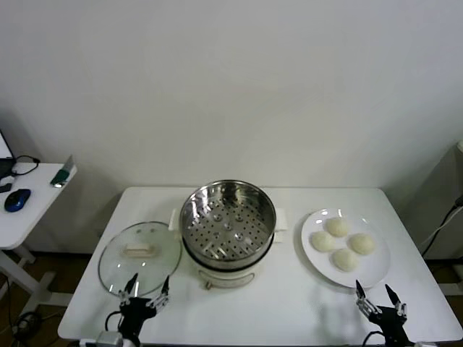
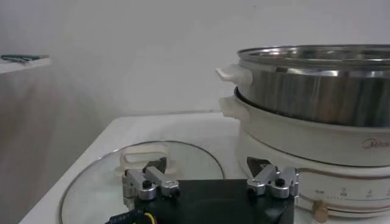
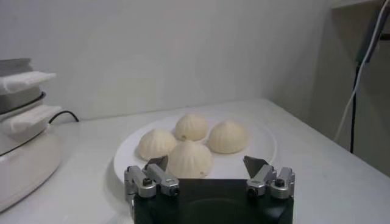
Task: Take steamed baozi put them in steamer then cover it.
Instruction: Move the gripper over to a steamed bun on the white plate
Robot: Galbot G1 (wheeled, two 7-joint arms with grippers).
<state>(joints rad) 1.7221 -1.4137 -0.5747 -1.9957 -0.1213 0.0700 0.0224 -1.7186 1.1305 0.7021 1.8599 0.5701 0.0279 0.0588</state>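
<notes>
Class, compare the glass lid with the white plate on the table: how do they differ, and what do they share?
The glass lid is see-through with a cream handle at its centre; the white plate is opaque with no handle. The lid lies left of the steamer and carries nothing; the plate lies right and holds four baozi. Both are round and lie flat.

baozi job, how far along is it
Nothing done yet. All four baozi sit on the plate; the steamer is empty and the cover lies beside it. Left gripper and right gripper hover open, holding nothing. Left: load buns, then cover.

Left tool [image 1: 147, 290] and right tool [image 1: 380, 298] both gape, low.
</notes>
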